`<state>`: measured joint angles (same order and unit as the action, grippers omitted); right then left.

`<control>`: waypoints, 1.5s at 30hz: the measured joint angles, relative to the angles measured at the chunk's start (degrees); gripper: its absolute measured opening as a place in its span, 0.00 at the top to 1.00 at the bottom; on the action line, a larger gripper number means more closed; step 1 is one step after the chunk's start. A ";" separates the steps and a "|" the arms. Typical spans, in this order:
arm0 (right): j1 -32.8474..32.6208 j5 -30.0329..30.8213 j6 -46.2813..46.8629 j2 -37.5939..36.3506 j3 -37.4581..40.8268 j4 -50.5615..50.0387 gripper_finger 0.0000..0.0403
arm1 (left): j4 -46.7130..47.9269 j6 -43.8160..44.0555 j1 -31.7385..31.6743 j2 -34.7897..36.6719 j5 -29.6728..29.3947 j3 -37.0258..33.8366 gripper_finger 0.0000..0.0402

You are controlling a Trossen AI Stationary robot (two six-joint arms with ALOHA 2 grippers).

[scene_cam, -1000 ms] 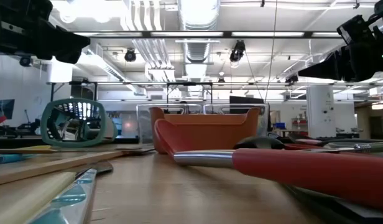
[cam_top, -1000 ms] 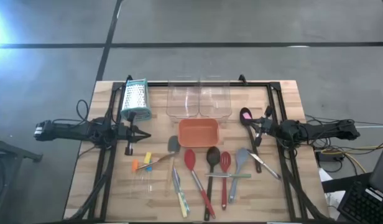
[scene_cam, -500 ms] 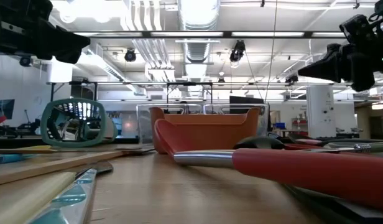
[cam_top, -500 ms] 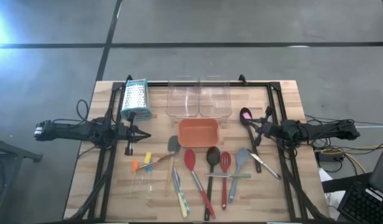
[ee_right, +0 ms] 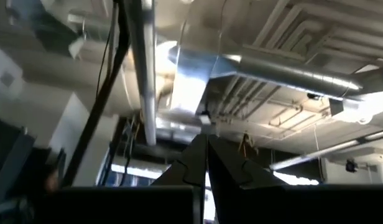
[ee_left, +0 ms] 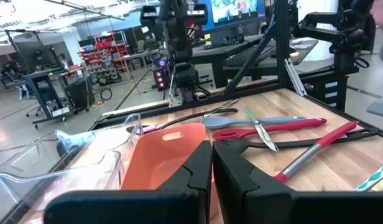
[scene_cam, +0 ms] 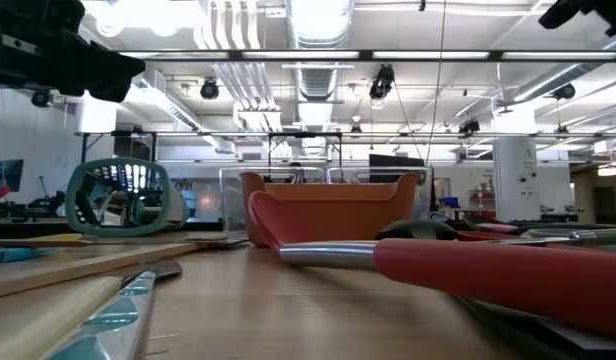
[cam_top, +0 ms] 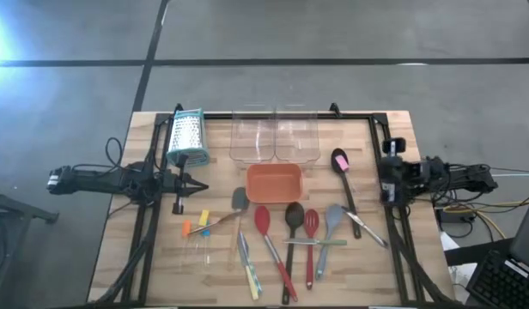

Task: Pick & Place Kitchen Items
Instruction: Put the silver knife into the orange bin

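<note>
Overhead and wrist views of the wooden surface (cam_top: 161,257), with places given relative to the orange tray (cam_top: 274,181). The tray is sitting near the middle and is holding nothing; directly behind it two clear tubs (cam_top: 275,136) are standing side by side, likewise holding nothing. The metal box grater with teal trim (cam_top: 186,136) is lying to the tray's left rear. In front of the tray the long-handled kitchen items (cam_top: 286,236) are fanning out: red, black and grey spoons and spatulas, with thin green-yellow-handled tools (cam_top: 249,268) among them. A black spoon with a pink piece (cam_top: 341,163) is lying just right of the tray, and small orange and yellow pieces (cam_top: 196,223) are lying to its left front. The left gripper (cam_top: 198,184) is hovering left of the tray, jaws together and holding nothing. The right gripper (ee_right: 204,152) is sitting well right of the tray at the surface's edge, pointing up at the ceiling, jaws together and holding nothing
</note>
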<state>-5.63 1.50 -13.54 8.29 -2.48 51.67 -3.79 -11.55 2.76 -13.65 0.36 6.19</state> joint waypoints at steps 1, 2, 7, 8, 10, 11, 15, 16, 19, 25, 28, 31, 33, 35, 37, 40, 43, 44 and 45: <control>0.00 -0.02 0.24 0.09 0.00 0.72 0.98 | 0.01 0.00 0.00 0.00 0.00 -0.02 0.95; 0.00 -0.02 -0.12 0.32 0.00 0.78 0.98 | -0.01 0.00 0.00 0.00 0.00 -0.02 0.95; 0.01 0.24 -1.34 4.56 -0.87 0.64 0.98 | -0.02 0.00 0.00 0.02 0.00 -0.02 0.95; 0.00 0.93 -0.98 5.96 -1.92 0.67 0.98 | 0.00 0.00 0.00 0.00 -0.01 -0.02 0.95; 0.01 4.23 0.57 9.21 -4.29 0.00 0.98 | -0.02 0.00 0.00 0.01 -0.01 -0.01 0.95; 0.02 7.14 1.28 11.10 -5.98 -1.22 0.98 | -0.01 0.00 0.00 0.00 0.00 -0.02 0.95; 0.07 18.93 5.93 18.82 -13.72 -15.57 0.98 | 0.00 0.00 0.00 0.00 0.00 -0.02 0.95; 0.07 19.32 7.40 20.51 -15.97 -21.31 0.98 | 0.02 0.00 0.00 0.00 0.00 -0.02 0.95; -0.01 13.64 11.18 25.29 -23.39 -41.81 0.98 | 0.02 0.01 0.00 0.02 0.00 -0.01 0.95; -0.12 -0.22 29.52 36.12 -38.56 -75.19 0.98 | 0.02 0.00 0.00 0.00 0.00 0.00 0.95; -1.35 0.16 40.04 40.77 -43.96 -91.88 0.98 | 0.02 0.02 0.00 0.00 -0.01 -0.01 0.95; -3.54 0.11 48.56 44.58 -46.59 -103.74 0.98 | 0.02 0.00 0.00 0.01 0.00 0.00 0.95; -5.33 0.13 53.32 46.39 -47.49 -109.21 0.98 | 0.02 0.01 0.00 0.01 0.00 -0.01 0.95; -7.46 0.15 58.75 48.10 -47.73 -113.78 0.98 | 0.02 0.00 0.00 0.02 -0.02 0.00 0.95; -9.94 0.12 64.16 49.32 -47.68 -116.43 0.98 | 0.02 0.00 0.00 0.01 0.00 -0.01 0.95; -14.15 -0.13 70.08 50.39 -46.84 -118.97 0.98 | 0.02 0.00 0.00 0.01 0.00 0.00 0.95; -18.11 -0.44 75.78 51.19 -46.59 -121.58 0.98 | 0.02 0.00 0.00 0.00 -0.02 -0.02 0.95; -19.39 -0.46 77.79 51.30 -46.58 -122.73 0.98 | 0.02 0.00 0.00 0.01 0.00 -0.01 0.95; -20.57 -0.46 79.57 51.43 -46.58 -123.50 0.98 | 0.02 0.00 0.00 0.01 0.00 -0.02 0.95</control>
<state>-26.20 1.04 66.03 59.72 -49.06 -71.83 -3.77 -11.55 2.76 -13.63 0.36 6.17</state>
